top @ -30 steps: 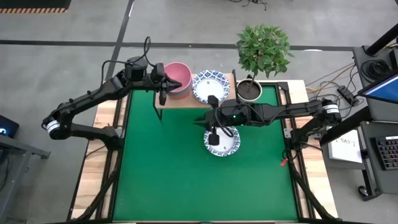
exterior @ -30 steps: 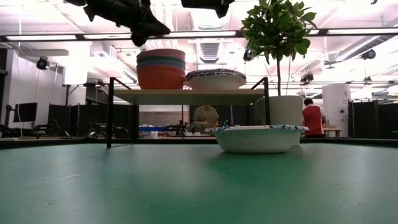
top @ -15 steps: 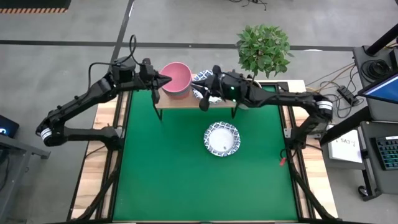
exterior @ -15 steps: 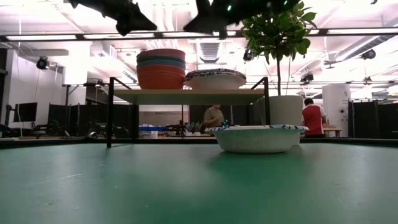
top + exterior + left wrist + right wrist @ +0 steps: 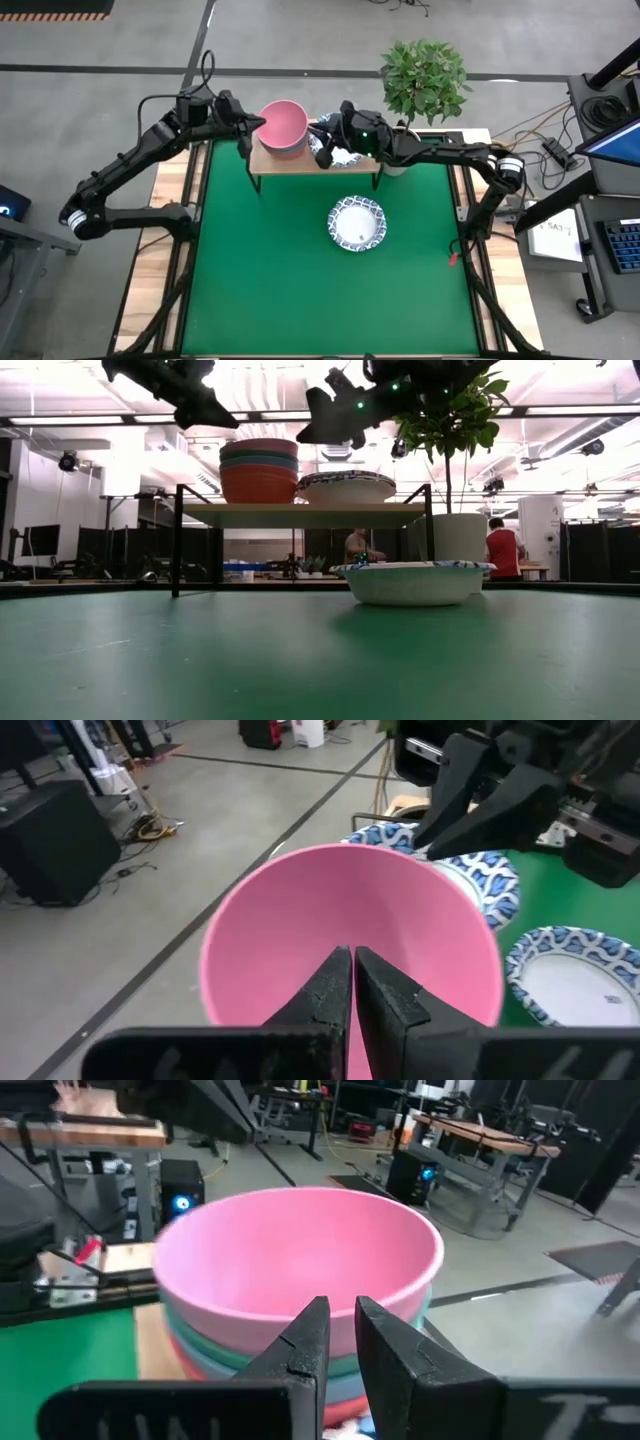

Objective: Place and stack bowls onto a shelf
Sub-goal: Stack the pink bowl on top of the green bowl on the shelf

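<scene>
Care matters now: right gripper (image 5: pixel 322 150), fingers slightly parted and empty, hovers at the right side of the pink bowl. It points nearly level at the rim. Left gripper (image 5: pixel 256 124) is closed, empty, beside the pink bowl (image 5: pixel 284 123).

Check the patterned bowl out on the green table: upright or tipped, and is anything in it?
Upright and empty. The patterned bowl sits flat on its base on the green table, rim level in the low view; from above its white inside is bare.

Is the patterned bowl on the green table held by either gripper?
No. In the high view the patterned bowl sits alone on the table, with the left gripper and right gripper both up at the shelf.
</scene>
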Robot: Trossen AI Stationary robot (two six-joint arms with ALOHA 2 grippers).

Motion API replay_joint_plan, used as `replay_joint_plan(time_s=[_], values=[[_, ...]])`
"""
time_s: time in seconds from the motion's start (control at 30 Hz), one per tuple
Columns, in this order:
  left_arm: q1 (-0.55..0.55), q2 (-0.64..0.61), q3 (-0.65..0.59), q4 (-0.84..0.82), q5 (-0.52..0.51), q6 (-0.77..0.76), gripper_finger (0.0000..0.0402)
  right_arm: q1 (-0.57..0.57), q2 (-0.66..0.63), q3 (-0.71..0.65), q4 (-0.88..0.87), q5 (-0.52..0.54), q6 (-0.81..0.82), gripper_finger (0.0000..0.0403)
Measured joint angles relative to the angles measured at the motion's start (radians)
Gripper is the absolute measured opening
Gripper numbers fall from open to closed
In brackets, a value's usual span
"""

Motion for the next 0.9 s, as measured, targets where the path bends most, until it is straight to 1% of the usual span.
replay_joint_plan(time_s=[0.1, 0.23, 0.43, 0.63, 0.9], values=[[0.019, 0.0, 0.0, -0.001, 0.0, 0.0, 0.0, -0.005, 0.007, 0.0, 0.01, 0.004, -0.009, 0.0042], [0.026, 0.0, -0.001, -0.008, 0.0, -0.001, 0.0, -0.005, 0.007, 0.001, 0.067, 0.001, -0.013, 0.0042], [0.026, 0.0, -0.001, -0.008, 0.0, -0.004, 0.0, -0.013, 0.017, 0.001, 0.066, 0.004, -0.014, 0.0042], [0.026, 0.0, -0.001, -0.008, 0.002, -0.017, 0.0, -0.011, 0.053, 0.001, 0.078, 0.001, -0.014, 0.0042], [0.026, 0.0, -0.001, -0.018, 0.003, -0.026, 0.0, -0.011, 0.042, 0.03, 0.073, 0.003, -0.017, 0.0042]])
